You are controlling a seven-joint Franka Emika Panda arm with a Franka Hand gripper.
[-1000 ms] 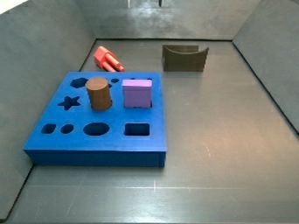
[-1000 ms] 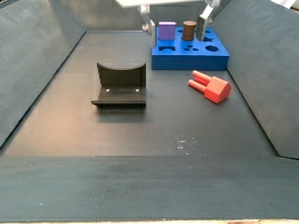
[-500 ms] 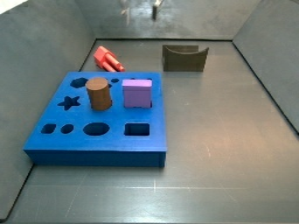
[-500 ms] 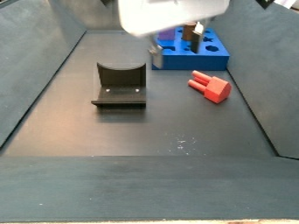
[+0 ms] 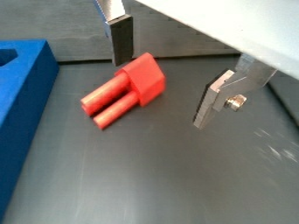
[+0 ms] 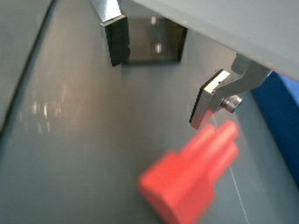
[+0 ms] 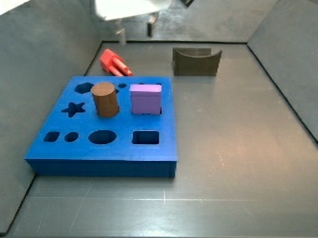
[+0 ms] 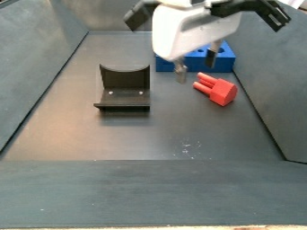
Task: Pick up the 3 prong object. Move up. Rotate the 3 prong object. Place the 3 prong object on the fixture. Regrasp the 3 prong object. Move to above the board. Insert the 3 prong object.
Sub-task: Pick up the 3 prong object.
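Note:
The 3 prong object (image 5: 126, 87) is a small red piece lying flat on the dark floor, its prongs pointing toward the blue board (image 5: 17, 105). Both side views show the red piece (image 7: 115, 62) (image 8: 214, 88) beside the board (image 7: 106, 130). My gripper (image 5: 163, 92) hangs open above the floor close to it, with nothing between the fingers; one finger (image 5: 121, 39) stands just behind the piece's blocky end. In a wrist view the piece (image 6: 193, 175) lies off to the side of the gripper (image 6: 158, 92). The fixture (image 7: 196, 60) (image 8: 122, 87) stands apart with its notch vacant.
A brown cylinder (image 7: 104, 100) and a purple cube (image 7: 147, 99) stand in the board's holes. Grey walls enclose the floor on all sides. The fixture (image 6: 156, 42) shows beyond the fingers in a wrist view.
The gripper has come down from the back of the bin and moved in toward the red piece. The piece, board and fixture have not moved.

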